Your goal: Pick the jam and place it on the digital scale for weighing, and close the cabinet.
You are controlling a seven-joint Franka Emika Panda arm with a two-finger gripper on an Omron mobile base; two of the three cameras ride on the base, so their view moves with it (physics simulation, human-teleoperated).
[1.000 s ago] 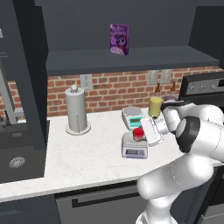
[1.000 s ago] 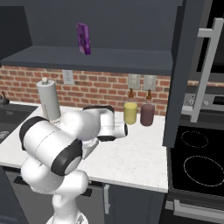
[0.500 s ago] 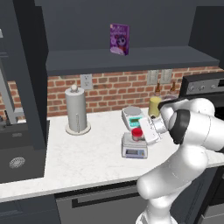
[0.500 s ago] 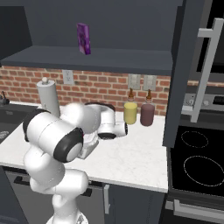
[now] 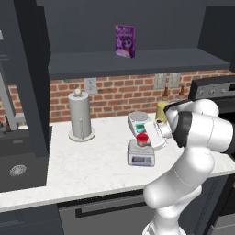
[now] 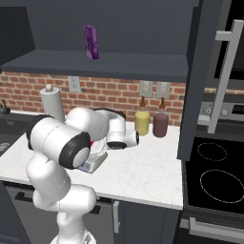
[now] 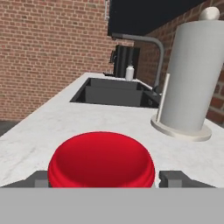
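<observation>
The jam (image 5: 142, 138), a small red jar with a red lid, rests on the silver platform of the grey digital scale (image 5: 141, 156) at mid-counter. My gripper (image 5: 147, 137) reaches it from the right, level with the counter. In the hand view the red lid (image 7: 101, 160) sits between my fingertips (image 7: 38, 179), with a thin gap on its right side, so the gripper (image 7: 107, 178) stands open around it. The dark cabinet stands open, one door (image 5: 26, 78) swung out on the left, the other door (image 6: 206, 71) on the right with its silver bar handle (image 6: 228, 71).
A white scale with a round plate (image 5: 139, 120) stands just behind the grey one. A yellow canister (image 6: 141, 123) and a dark jar (image 6: 160, 125) stand by the brick wall. The paper towel roll (image 5: 80, 115), sink (image 5: 17, 165), stove (image 6: 217, 176) and purple box (image 5: 125, 40) surround the spot.
The jam has stayed on the scale. My arm's elbow and forearm have swung round while the hand kept its place beside the jar.
</observation>
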